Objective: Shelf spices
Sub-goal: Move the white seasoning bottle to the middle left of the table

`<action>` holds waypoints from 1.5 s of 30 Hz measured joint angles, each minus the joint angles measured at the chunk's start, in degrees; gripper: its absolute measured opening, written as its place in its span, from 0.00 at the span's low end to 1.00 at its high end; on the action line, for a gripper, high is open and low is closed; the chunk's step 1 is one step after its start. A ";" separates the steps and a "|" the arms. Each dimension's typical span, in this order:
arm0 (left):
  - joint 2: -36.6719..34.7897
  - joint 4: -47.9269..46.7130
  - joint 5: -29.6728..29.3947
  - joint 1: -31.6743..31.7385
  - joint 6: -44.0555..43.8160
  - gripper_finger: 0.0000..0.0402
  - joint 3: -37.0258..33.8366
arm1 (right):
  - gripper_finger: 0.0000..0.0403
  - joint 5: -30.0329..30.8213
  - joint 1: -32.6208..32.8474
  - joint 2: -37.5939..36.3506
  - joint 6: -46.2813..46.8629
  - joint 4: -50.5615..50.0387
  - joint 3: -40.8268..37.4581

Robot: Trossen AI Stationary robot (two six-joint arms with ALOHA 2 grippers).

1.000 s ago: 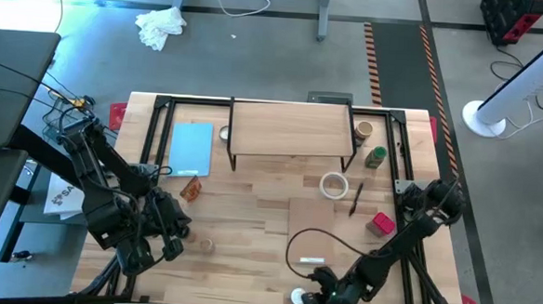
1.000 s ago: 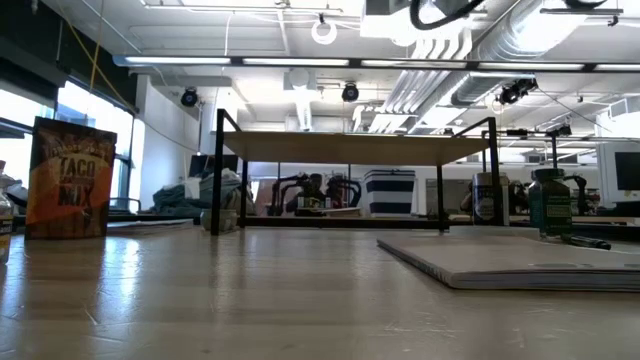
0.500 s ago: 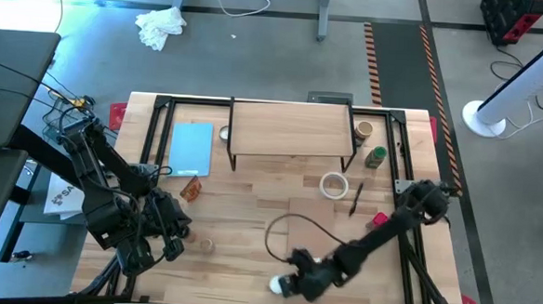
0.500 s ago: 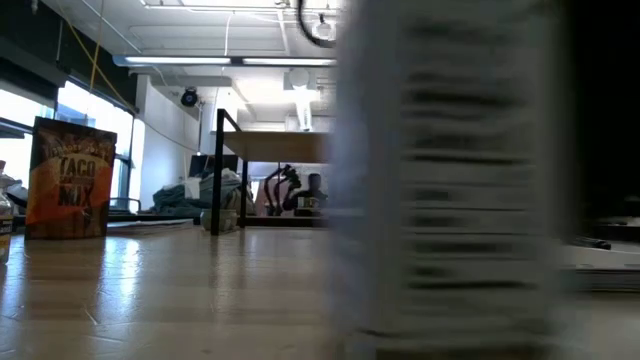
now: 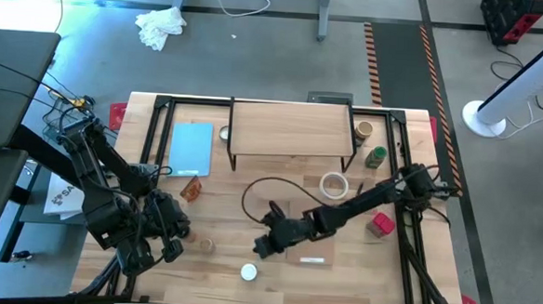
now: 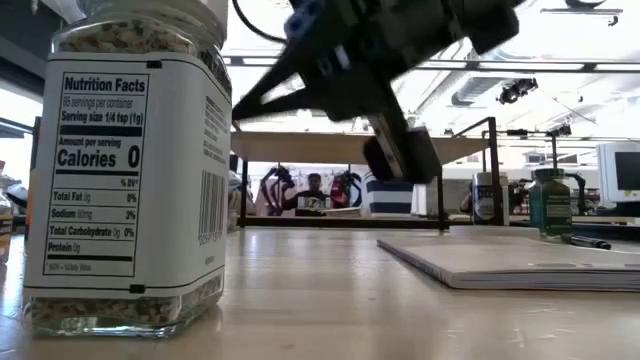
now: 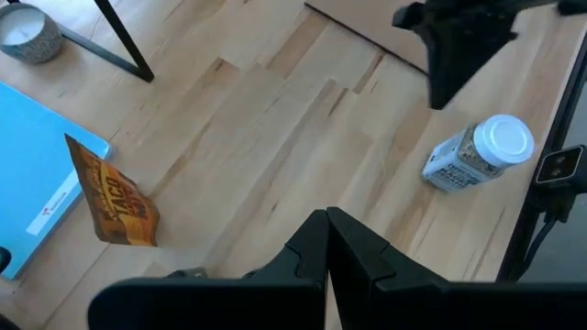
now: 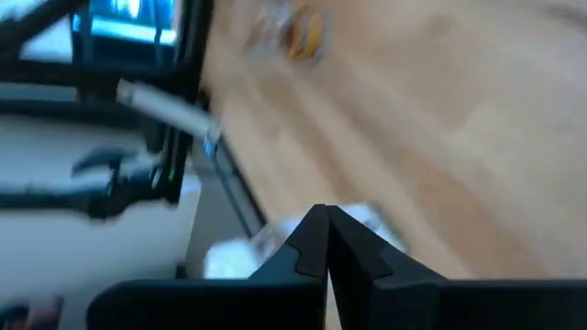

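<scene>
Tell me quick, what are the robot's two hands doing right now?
Left gripper: shut, holding nothing, waiting at the table's near-left edge.
Right gripper: shut and empty, over mid-table, apart from the white-capped spice jar.

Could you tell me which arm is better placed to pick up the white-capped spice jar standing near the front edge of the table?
Probably the right: its gripper hangs just beside the white-capped jar, while the left gripper waits farther off.
</scene>
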 joint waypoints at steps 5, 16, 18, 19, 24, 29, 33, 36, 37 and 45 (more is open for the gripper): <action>0.00 0.92 1.27 -2.27 -1.49 0.00 0.00 | 0.00 -4.19 3.37 -0.16 -4.59 -9.62 4.29; 1.34 0.81 -0.17 -5.63 -10.34 0.00 0.00 | 0.00 0.87 11.20 1.44 0.24 -13.72 6.48; 2.51 0.85 -0.04 -6.26 -11.63 0.00 0.00 | 0.00 0.95 11.15 2.69 -0.67 -12.06 6.46; 3.23 0.97 0.27 -6.53 -12.62 0.00 0.02 | 0.00 1.00 10.96 3.26 -1.57 -10.51 6.44; 6.90 3.81 3.32 -8.49 -16.89 0.00 0.00 | 0.00 2.36 9.77 3.88 -5.47 -9.76 6.44; 9.45 10.13 6.01 -10.11 -18.13 0.00 0.00 | 0.00 1.29 7.24 3.99 -9.16 -9.17 6.44; 11.24 13.58 8.55 -11.62 -20.88 0.00 0.00 | 0.00 1.03 6.20 3.99 -10.74 -8.70 6.44; 12.66 16.28 8.87 -13.64 -24.52 0.00 0.00 | 0.00 0.64 6.17 3.99 -11.57 -8.71 6.44; 13.14 17.12 8.92 -14.48 -25.96 0.00 0.00 | 0.00 0.30 6.19 4.02 -11.59 -8.66 6.44; 16.46 21.93 11.54 -18.73 -33.02 0.00 0.00 | 0.00 -1.90 6.05 5.65 -12.02 -5.14 6.44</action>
